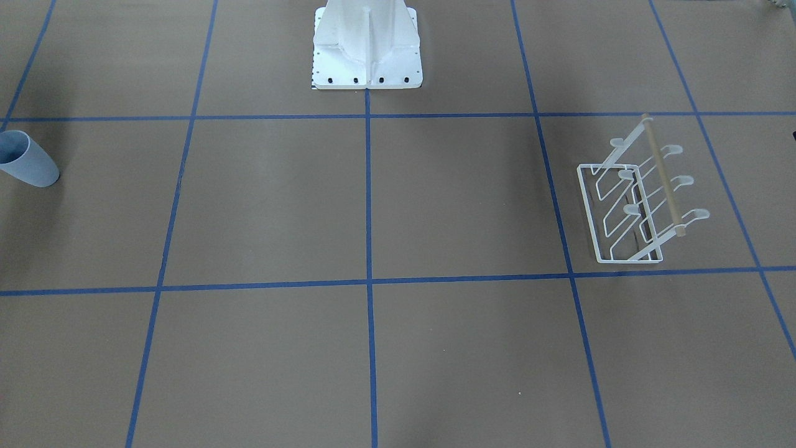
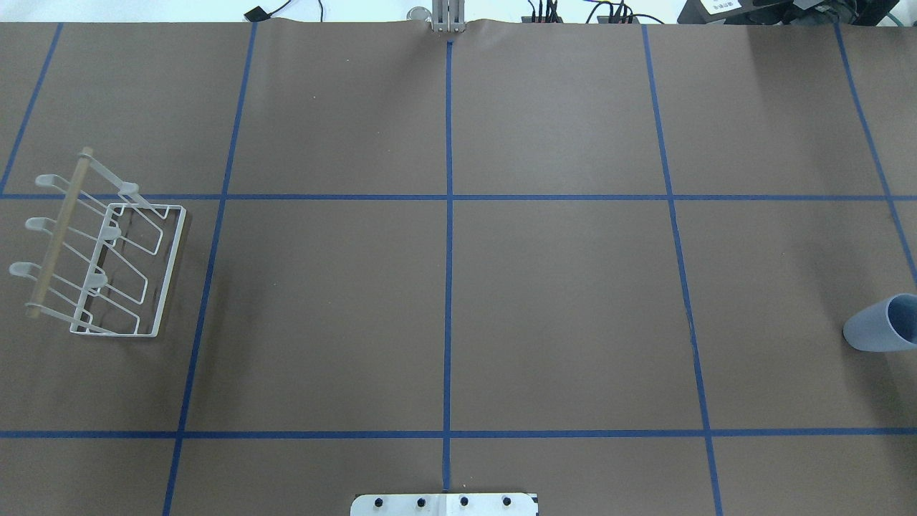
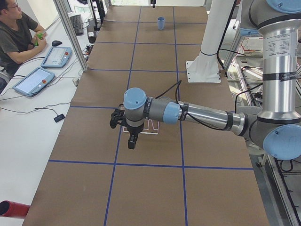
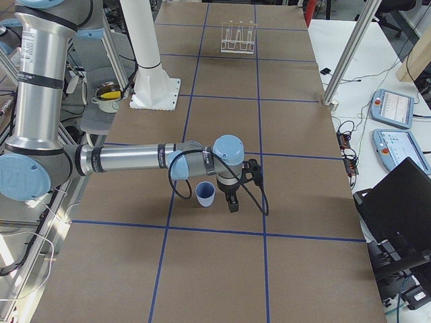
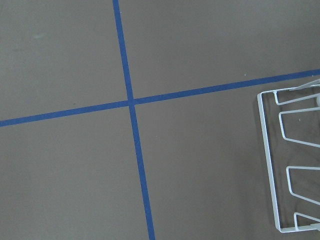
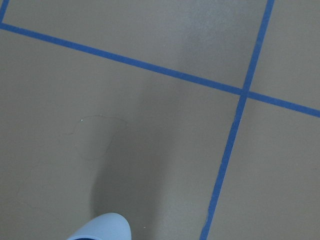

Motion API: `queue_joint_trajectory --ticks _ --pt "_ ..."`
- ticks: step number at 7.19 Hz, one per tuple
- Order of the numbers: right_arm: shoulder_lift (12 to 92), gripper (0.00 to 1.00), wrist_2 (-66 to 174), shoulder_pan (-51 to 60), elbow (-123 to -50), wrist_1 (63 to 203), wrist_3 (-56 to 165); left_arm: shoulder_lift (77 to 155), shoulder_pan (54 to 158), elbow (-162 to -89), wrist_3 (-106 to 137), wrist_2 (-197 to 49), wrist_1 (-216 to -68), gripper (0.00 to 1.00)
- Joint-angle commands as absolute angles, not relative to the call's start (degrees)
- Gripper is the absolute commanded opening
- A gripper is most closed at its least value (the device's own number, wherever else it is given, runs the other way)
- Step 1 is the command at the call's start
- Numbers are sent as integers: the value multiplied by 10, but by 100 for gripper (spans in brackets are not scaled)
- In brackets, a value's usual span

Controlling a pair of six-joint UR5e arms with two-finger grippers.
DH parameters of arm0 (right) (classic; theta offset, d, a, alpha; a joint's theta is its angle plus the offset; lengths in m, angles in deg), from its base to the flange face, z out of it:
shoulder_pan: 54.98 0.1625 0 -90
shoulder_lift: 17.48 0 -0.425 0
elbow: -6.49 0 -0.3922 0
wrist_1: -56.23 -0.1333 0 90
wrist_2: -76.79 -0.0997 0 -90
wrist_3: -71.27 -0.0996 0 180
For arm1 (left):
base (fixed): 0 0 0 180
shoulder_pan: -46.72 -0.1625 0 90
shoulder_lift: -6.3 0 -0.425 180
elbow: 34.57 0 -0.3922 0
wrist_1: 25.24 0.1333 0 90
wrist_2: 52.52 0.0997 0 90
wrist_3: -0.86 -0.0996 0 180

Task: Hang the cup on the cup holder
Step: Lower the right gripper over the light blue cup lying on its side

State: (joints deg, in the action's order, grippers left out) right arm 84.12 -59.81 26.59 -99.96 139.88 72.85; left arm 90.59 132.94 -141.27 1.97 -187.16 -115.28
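Observation:
The pale blue cup (image 1: 28, 160) stands upright, rim up, near the table's end on my right side; it also shows in the overhead view (image 2: 882, 324) and the right wrist view (image 6: 100, 227). The white wire cup holder (image 1: 634, 199) with its wooden rod stands on my left side (image 2: 107, 251), and its base frame shows in the left wrist view (image 5: 290, 165). My left gripper (image 3: 132, 143) hangs above the table beside the holder. My right gripper (image 4: 233, 204) hangs just beside the cup (image 4: 205, 194). I cannot tell whether either gripper is open or shut.
The white bolted pedestal base (image 1: 367, 56) stands at the middle of the robot's table edge. Blue tape lines grid the brown table top. An operator (image 3: 16, 37) sits by tablets beyond the far edge. A laptop (image 4: 397, 202) stands off the table.

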Motion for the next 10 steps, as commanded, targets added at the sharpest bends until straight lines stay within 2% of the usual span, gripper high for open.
queue_joint_trajectory --ticks 1,10 --pt "871 100 -582 212 -1033 1398 674 906 1329 -1414 20 -1873 -1152 98" --pt "871 100 -565 133 -996 1395 649 906 1329 -1414 21 -1872 -1152 98"
